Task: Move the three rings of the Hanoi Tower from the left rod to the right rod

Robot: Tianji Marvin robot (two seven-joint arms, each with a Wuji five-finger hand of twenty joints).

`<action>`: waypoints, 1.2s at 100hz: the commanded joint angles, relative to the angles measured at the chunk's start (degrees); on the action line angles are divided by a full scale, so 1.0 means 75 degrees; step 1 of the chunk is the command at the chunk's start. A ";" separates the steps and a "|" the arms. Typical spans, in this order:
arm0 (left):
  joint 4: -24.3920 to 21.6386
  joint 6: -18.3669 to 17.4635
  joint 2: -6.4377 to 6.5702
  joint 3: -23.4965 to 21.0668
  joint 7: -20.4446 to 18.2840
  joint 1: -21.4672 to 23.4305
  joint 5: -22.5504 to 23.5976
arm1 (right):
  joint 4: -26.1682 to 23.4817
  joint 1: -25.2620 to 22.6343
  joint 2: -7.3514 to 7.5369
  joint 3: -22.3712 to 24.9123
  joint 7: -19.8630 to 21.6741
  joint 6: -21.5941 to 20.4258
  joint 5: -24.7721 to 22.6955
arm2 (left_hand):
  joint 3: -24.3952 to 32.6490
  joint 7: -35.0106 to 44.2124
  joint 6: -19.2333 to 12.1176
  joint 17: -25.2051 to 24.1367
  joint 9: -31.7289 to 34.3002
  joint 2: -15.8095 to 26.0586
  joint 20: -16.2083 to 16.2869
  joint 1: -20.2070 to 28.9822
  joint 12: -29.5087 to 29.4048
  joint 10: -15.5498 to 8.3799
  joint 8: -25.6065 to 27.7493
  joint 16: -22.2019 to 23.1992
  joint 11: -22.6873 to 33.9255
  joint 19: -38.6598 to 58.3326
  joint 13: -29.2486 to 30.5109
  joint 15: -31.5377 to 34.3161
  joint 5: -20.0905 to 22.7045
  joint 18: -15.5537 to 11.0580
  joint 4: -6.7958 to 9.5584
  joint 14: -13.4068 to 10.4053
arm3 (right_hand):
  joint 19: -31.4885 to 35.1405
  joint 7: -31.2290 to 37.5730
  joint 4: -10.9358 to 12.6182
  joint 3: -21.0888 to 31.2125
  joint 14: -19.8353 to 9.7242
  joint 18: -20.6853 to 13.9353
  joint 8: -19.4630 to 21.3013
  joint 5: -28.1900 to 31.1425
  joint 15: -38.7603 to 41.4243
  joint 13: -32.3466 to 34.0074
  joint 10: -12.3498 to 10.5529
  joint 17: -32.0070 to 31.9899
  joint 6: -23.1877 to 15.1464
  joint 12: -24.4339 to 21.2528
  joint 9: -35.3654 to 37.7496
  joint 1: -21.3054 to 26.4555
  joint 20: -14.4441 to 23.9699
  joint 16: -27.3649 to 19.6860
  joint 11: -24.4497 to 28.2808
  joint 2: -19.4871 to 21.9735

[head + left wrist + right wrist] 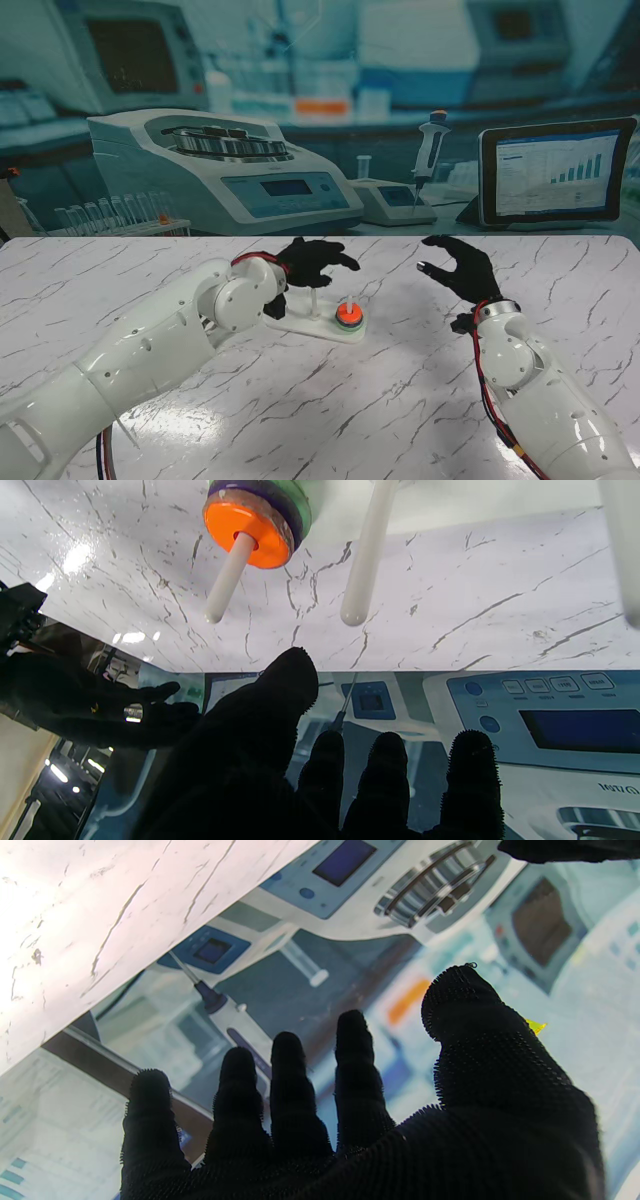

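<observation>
Marble-patterned table [330,420] carries the white Hanoi Tower base [318,327] near its middle, with three rings stacked on the right rod [349,302]: an orange ring [349,311] on top, a purple one beneath it and a green one lowest, as the left wrist view shows more plainly than the stand view, where the stack is a small blur of colour. The middle rod [313,301] stands bare. The left hand [312,262], in a black glove, hovers over the left part of the base with fingers spread and holds nothing. Well to the right, the right hand [462,267] hangs above bare table, fingers apart and empty too; its wrist view shows the spread fingers [287,1080] against the printed laboratory backdrop. That backdrop pictures a centrifuge [215,170], a pipette [429,145] and a tablet with a chart [556,172]. The left wrist view catches some lettering on the centrifuge, upside down and too small to read.
</observation>
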 commanded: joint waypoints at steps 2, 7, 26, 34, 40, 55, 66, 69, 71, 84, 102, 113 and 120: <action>-0.0207 -0.0070 0.0071 -0.0108 0.0029 0.0067 0.0244 | -0.0023 -0.0038 -0.0060 -0.0044 -0.0008 -0.0041 0.0015 | -0.0505 0.0036 -0.0129 -0.0177 -0.0006 0.0360 -0.0090 0.0328 0.0012 -0.0063 -0.0117 0.0013 0.0026 0.0190 0.0045 0.0005 0.0041 0.0223 0.0016 0.0062 | 0.0051 0.0082 0.0224 -0.0108 -0.0044 -0.0658 -0.0074 0.0179 0.0007 0.0019 -0.0094 -0.0102 -0.0134 0.0036 0.0205 0.0076 0.0067 0.0051 0.0046 0.0102; -0.0319 -0.0032 0.0105 -0.0255 0.0032 0.0157 0.0324 | -0.0023 -0.0037 -0.0060 -0.0056 0.0005 -0.0053 0.0023 | -0.0840 0.0028 -0.0117 -0.0203 -0.0009 0.0439 -0.0107 0.0367 0.0007 -0.0066 -0.0101 0.0009 0.0016 0.0167 0.0044 -0.0004 0.0045 0.0214 0.0014 0.0056 | 0.0049 0.0082 0.0223 -0.0111 -0.0041 -0.0656 -0.0074 0.0176 0.0028 0.0017 -0.0092 -0.0105 -0.0126 0.0036 0.0209 0.0070 0.0066 0.0054 0.0050 0.0108; -0.0712 0.0158 0.0228 -0.0898 0.0031 0.0611 0.0583 | -0.0053 -0.0040 -0.0057 -0.0122 0.0079 -0.0121 0.0075 | -0.3863 -0.0028 -0.0012 -0.0248 -0.0008 0.1389 -0.0146 0.0211 -0.0004 -0.0054 -0.0032 0.0000 -0.0015 0.0060 -0.0023 -0.0057 0.0055 0.0188 -0.0116 0.0061 | 0.0047 0.0076 0.0222 -0.0119 -0.0042 -0.0650 -0.0078 0.0157 0.0090 0.0013 -0.0095 -0.0100 -0.0121 0.0032 0.0193 0.0063 0.0063 0.0057 0.0059 0.0141; -0.0863 0.0271 0.0275 -0.1203 0.0040 0.0853 0.0685 | -0.0074 -0.0040 -0.0044 -0.0196 0.0175 -0.0171 0.0097 | -0.3913 -0.0050 0.0093 -0.0285 -0.0010 0.1558 -0.0223 -0.0468 -0.0007 -0.0053 -0.0029 -0.0016 -0.0041 -0.0072 -0.0087 -0.0096 0.0040 0.0190 -0.0170 0.0043 | 0.0051 0.0071 0.0223 -0.0126 -0.0038 -0.0650 -0.0081 0.0144 0.0113 0.0019 -0.0111 -0.0094 -0.0125 0.0031 0.0191 0.0058 0.0064 0.0055 0.0062 0.0147; -0.0949 0.0373 0.0290 -0.1441 0.0116 0.1054 0.0746 | -0.0084 -0.0032 -0.0048 -0.0270 0.0235 -0.0194 0.0156 | -0.3952 -0.0054 0.0123 -0.0336 0.0013 0.1637 -0.0271 -0.0723 -0.0005 -0.0046 -0.0023 -0.0025 -0.0043 -0.0160 -0.0120 -0.0117 0.0037 0.0214 -0.0206 0.0041 | 0.0050 0.0071 0.0222 -0.0133 -0.0046 -0.0653 -0.0082 0.0146 0.0123 0.0014 -0.0112 -0.0098 -0.0148 0.0028 0.0184 0.0040 0.0064 0.0053 0.0059 0.0161; -0.1210 0.0840 0.0296 -0.2029 0.0302 0.1599 0.0739 | -0.0090 0.0006 -0.0051 -0.0441 0.0371 -0.0235 0.0270 | -0.3952 -0.0025 0.0368 -0.0412 0.0121 0.1887 -0.0671 -0.1391 -0.0010 -0.0176 0.0034 -0.0171 -0.0073 -0.0795 -0.0306 -0.0320 0.0115 0.0092 -0.0261 -0.0274 | 0.0051 0.0049 0.0225 -0.0132 -0.0136 -0.0667 -0.0091 0.0104 0.0032 -0.0173 -0.0133 -0.0105 -0.0142 0.0020 0.0163 0.0024 0.0066 0.0007 0.0043 0.0179; -0.1376 0.1263 0.0273 -0.2386 0.0527 0.1971 0.0750 | -0.0116 0.0012 -0.0051 -0.0525 0.0462 -0.0255 0.0345 | -0.3961 -0.0033 0.0568 -0.0399 0.0188 0.1972 -0.0791 -0.1807 -0.0029 -0.0168 0.0060 -0.0287 -0.0104 -0.0994 -0.0341 -0.0432 0.0093 0.0039 -0.0253 -0.0375 | 0.0049 0.0042 0.0225 -0.0132 -0.0132 -0.0684 -0.0094 0.0094 -0.0039 -0.0136 -0.0146 -0.0120 -0.0159 0.0018 0.0157 -0.0003 0.0067 -0.0013 0.0032 0.0184; -0.1409 0.1342 0.0267 -0.2476 0.0603 0.2068 0.0774 | -0.0121 0.0013 -0.0047 -0.0543 0.0483 -0.0261 0.0345 | -0.3968 -0.0052 0.0618 -0.0417 0.0161 0.2001 -0.0817 -0.1913 -0.0035 -0.0162 0.0060 -0.0308 -0.0120 -0.1048 -0.0373 -0.0454 0.0050 0.0024 -0.0253 -0.0379 | 0.0050 0.0041 0.0225 -0.0132 -0.0131 -0.0683 -0.0094 0.0095 -0.0058 -0.0128 -0.0152 -0.0120 -0.0149 0.0016 0.0148 -0.0012 0.0069 -0.0016 0.0025 0.0176; -0.1421 0.1364 0.0264 -0.2542 0.0664 0.2137 0.0796 | -0.0125 0.0014 -0.0044 -0.0553 0.0496 -0.0263 0.0344 | -0.3984 -0.0064 0.0646 -0.0429 0.0143 0.2016 -0.0829 -0.1989 -0.0038 -0.0152 0.0059 -0.0316 -0.0128 -0.1073 -0.0387 -0.0461 0.0026 0.0012 -0.0256 -0.0380 | 0.0051 0.0038 0.0225 -0.0130 -0.0126 -0.0682 -0.0094 0.0091 -0.0070 -0.0124 -0.0151 -0.0120 -0.0150 0.0016 0.0150 -0.0018 0.0070 -0.0017 0.0023 0.0179; -0.1442 0.1548 0.0202 -0.2872 0.1202 0.2536 0.0902 | -0.0154 0.0015 -0.0041 -0.0590 0.0551 -0.0264 0.0377 | -0.3969 -0.0165 0.0806 -0.0445 0.0062 0.2093 -0.0895 -0.2311 -0.0055 -0.0152 0.0034 -0.0351 -0.0162 -0.1234 -0.0433 -0.0487 -0.0162 -0.0029 -0.0235 -0.0387 | 0.0050 0.0036 0.0226 -0.0112 -0.0118 -0.0687 -0.0093 0.0095 -0.0119 -0.0093 -0.0137 -0.0132 -0.0129 0.0016 0.0155 -0.0030 0.0072 -0.0015 0.0011 0.0165; -0.1175 0.1605 -0.0052 -0.3129 0.2382 0.2888 0.0601 | -0.0167 0.0025 -0.0029 -0.0615 0.0581 -0.0301 0.0353 | -0.3932 -0.0282 0.0756 -0.0483 0.0053 0.2318 -0.0995 -0.2547 -0.0104 -0.0411 -0.0025 -0.0399 -0.0188 -0.1471 -0.0441 -0.0520 -0.0334 -0.0178 -0.0216 -0.0478 | 0.0014 -0.0007 0.0221 -0.0106 -0.0180 -0.0747 -0.0107 0.0024 -0.0237 -0.0265 -0.0105 -0.0213 -0.0020 -0.0010 0.0035 -0.0153 0.0060 -0.0040 -0.0071 0.0173; -0.0942 0.1535 -0.0196 -0.3178 0.2980 0.2985 0.0418 | -0.0163 0.0036 0.0006 -0.0633 0.0610 -0.0375 0.0217 | -0.3917 -0.0328 0.0687 -0.0496 0.0077 0.2483 -0.0998 -0.2635 -0.0124 -0.0470 -0.0056 -0.0405 -0.0187 -0.1523 -0.0441 -0.0524 -0.0404 -0.0198 -0.0207 -0.0522 | -0.0088 -0.0147 0.0232 0.0128 -0.0283 -0.0822 -0.0176 -0.0080 -0.0570 -0.0509 -0.0054 -0.0333 0.0042 -0.0246 -0.0167 -0.0524 -0.0003 -0.0314 -0.0414 0.0144; -0.0886 0.1514 -0.0243 -0.3209 0.3133 0.3053 0.0309 | -0.0168 0.0042 0.0032 -0.0650 0.0619 -0.0416 0.0101 | -0.3918 -0.0359 0.0666 -0.0536 0.0032 0.2609 -0.0996 -0.2704 -0.0138 -0.0480 -0.0076 -0.0413 -0.0202 -0.1563 -0.0476 -0.0543 -0.0461 -0.0226 -0.0203 -0.0560 | -0.0101 -0.0162 0.0226 0.0170 -0.0267 -0.0811 -0.0185 -0.0085 -0.0601 -0.0511 -0.0072 -0.0341 0.0061 -0.0271 -0.0156 -0.0616 -0.0015 -0.0360 -0.0436 0.0131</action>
